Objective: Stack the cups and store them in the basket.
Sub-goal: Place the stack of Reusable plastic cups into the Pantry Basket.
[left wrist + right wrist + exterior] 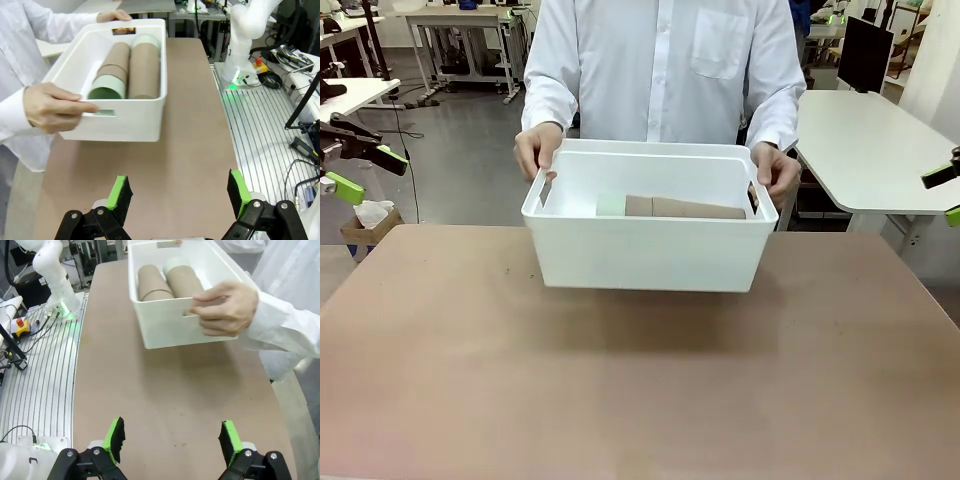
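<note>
Cups (131, 67) lie lengthwise (stacked) in basket (125, 122).

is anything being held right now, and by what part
The person's hands hold the basket by the handle cutouts at its two short ends, cups lying inside. Both claws, left and right, are open and empty.

The front camera sits well above the table's (640, 400) near edge, facing the person (660, 70). Both wrist cameras hang back at opposite ends, looking inward — all three share the basket (650, 250).
</note>
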